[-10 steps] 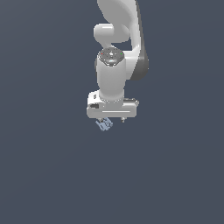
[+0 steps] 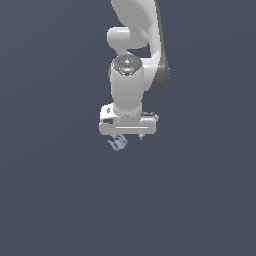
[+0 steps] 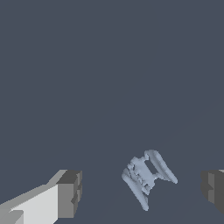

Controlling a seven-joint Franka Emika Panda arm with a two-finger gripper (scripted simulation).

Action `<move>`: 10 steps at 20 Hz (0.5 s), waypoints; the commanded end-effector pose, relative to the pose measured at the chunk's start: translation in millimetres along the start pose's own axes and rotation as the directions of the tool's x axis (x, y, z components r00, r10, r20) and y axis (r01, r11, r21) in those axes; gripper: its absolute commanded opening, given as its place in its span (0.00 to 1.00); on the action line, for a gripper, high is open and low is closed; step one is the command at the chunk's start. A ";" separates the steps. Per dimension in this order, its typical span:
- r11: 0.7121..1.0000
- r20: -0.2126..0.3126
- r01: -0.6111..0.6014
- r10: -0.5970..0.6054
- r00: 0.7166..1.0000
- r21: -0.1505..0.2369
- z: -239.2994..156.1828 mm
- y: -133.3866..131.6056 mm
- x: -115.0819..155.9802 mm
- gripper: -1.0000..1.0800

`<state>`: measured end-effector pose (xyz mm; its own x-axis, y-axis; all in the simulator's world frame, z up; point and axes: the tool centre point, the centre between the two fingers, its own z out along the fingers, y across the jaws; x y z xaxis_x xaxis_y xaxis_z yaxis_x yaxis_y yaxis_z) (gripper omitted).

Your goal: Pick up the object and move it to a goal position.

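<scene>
The object (image 2: 118, 144) is a small pale blue-grey bumpy curved piece, lying just under the white hand toward the exterior view's left. My gripper (image 2: 128, 137) points straight down over it. In the wrist view the object (image 3: 148, 176) lies between the two dark fingertips (image 3: 71, 192), nearer the right one (image 3: 213, 189), with a clear gap on each side. The gripper (image 3: 141, 190) is open and nothing touches the pads.
A plain dark grey-blue surface fills both views. The white arm (image 2: 131, 75) rises above the hand toward the top of the exterior view. No other objects or edges show.
</scene>
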<state>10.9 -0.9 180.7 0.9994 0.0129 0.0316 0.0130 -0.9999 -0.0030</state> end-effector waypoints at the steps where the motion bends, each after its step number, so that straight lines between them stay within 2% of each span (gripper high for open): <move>1: 1.000 0.000 0.000 0.000 1.000 0.000 0.0 0.0 0.0 0.62; 10: 1.000 0.001 0.020 -0.020 1.000 -0.001 -3.4 -2.1 -1.8 0.62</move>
<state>9.2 1.3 184.1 0.9990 0.0322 0.0313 0.0323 -0.9995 -0.0019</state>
